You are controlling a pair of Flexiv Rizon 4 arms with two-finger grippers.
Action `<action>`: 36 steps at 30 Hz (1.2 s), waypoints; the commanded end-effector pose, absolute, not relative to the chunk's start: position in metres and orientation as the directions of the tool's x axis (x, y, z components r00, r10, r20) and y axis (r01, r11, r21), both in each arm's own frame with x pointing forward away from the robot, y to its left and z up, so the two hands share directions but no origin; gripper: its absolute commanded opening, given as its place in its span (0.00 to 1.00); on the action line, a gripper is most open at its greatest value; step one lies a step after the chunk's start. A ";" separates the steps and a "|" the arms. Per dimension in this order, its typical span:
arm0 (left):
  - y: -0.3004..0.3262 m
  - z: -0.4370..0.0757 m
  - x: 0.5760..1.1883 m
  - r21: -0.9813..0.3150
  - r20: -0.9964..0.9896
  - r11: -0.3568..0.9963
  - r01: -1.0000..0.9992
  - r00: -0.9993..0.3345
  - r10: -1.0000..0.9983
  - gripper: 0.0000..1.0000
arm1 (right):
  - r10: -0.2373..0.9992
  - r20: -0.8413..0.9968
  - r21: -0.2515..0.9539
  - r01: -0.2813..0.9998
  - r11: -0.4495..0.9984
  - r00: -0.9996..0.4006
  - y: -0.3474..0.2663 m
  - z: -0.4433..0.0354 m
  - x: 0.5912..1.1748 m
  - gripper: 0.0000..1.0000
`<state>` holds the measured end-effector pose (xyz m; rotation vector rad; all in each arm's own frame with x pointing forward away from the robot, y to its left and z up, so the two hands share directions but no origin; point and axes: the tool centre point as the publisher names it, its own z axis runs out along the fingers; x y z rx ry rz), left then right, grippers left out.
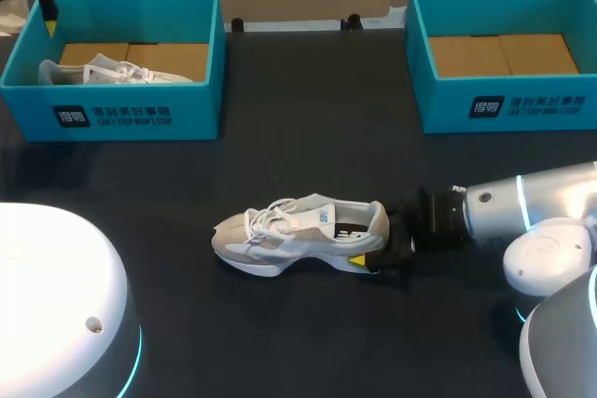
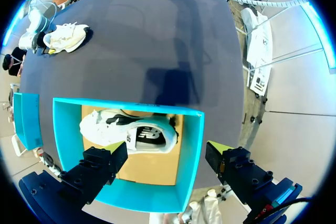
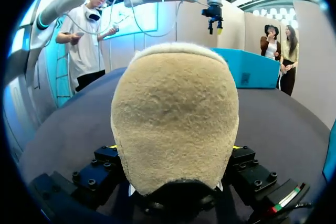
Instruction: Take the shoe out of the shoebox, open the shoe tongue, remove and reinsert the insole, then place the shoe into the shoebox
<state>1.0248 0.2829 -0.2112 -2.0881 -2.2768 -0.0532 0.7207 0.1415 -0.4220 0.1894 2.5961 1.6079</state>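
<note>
A white and grey sneaker point(image 1: 298, 235) lies on its sole in the middle of the black table, toe to the left. My right gripper point(image 1: 375, 251) is at its heel, open, one yellow tip low beside the sole. In the right wrist view the tan heel point(image 3: 176, 124) fills the space between the fingers; contact is hidden. My left gripper point(image 2: 165, 166) hangs open above the left teal shoebox point(image 1: 121, 109). A second white sneaker point(image 2: 128, 132) lies in that box. The left gripper point(image 1: 45, 8) shows at the box's far left corner.
A second teal shoebox point(image 1: 504, 104) stands at the back right, only its cardboard floor showing inside. The bare dark tabletop point(image 1: 308, 165) stretches between the two boxes and the sneaker. My left arm's white base point(image 1: 56, 305) fills the near left corner.
</note>
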 end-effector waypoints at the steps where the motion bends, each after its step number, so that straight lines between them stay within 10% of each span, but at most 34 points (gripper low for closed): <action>1: 0.283 -0.211 1.023 -0.006 0.063 0.086 0.996 -0.086 0.994 1.00 | 0.138 -0.003 0.891 0.060 0.451 -0.990 0.140 -0.422 0.722 0.00; 36: 0.283 -0.211 1.023 -0.006 0.063 0.086 0.996 -0.086 0.994 1.00 | 0.041 0.026 0.874 0.043 0.485 -0.999 0.117 -0.424 0.738 0.00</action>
